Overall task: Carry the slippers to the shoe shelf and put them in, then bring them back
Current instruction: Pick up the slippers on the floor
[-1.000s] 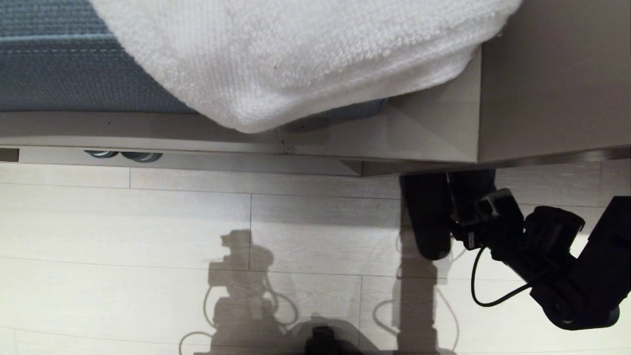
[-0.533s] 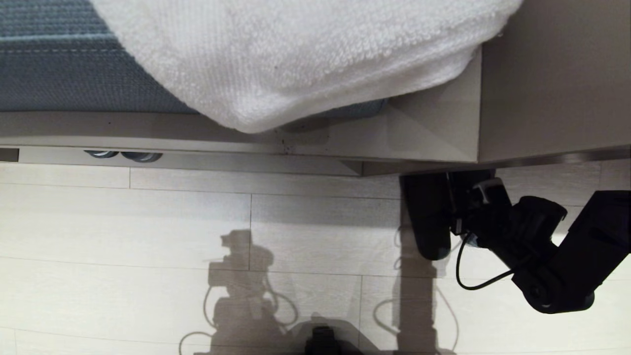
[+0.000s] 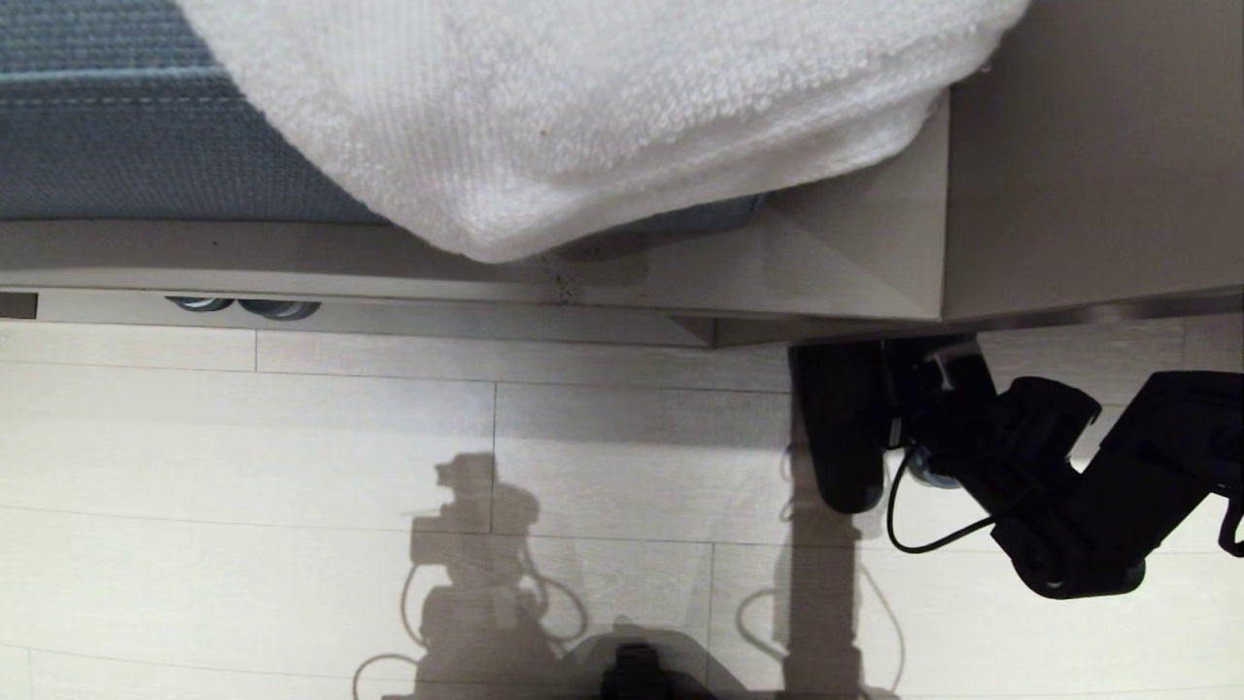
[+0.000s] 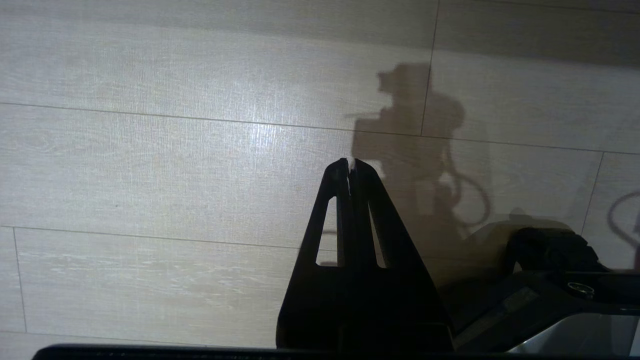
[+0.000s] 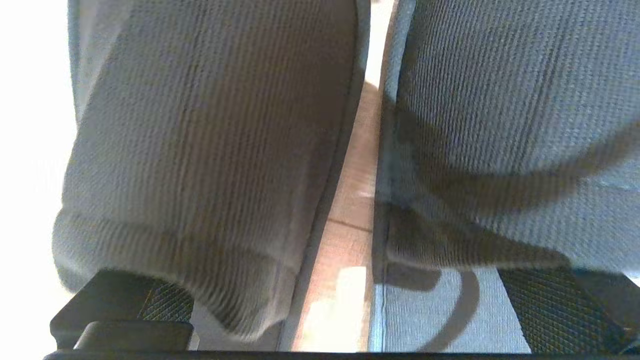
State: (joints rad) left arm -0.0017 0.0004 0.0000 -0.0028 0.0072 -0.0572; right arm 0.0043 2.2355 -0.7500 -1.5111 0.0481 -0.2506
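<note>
The slippers lie side by side on the floor. In the head view one dark slipper (image 3: 841,437) sticks out from under the bench edge, and the other is mostly hidden behind my right gripper (image 3: 918,384). In the right wrist view their ribbed toe bands, the left slipper (image 5: 210,150) and the right slipper (image 5: 500,125), fill the frame with a strip of floor between them. My right gripper (image 5: 345,320) is open, its fingers (image 5: 120,320) wide apart just behind the pair. The shoe shelf shows only as a pale base board (image 3: 486,321). My left gripper (image 4: 350,162) hangs shut over bare floor.
A bench with a blue cushion (image 3: 117,126) and a white towel (image 3: 583,107) overhangs the shelf. The toes of another pair of shoes (image 3: 243,307) peek out on the base board. A beige side panel (image 3: 1088,146) stands at the right. Pale plank floor (image 3: 292,467) lies in front.
My right arm has pushed forward toward the bench, bringing the gripper closer in over the slippers. The slippers and the left arm have stayed still.
</note>
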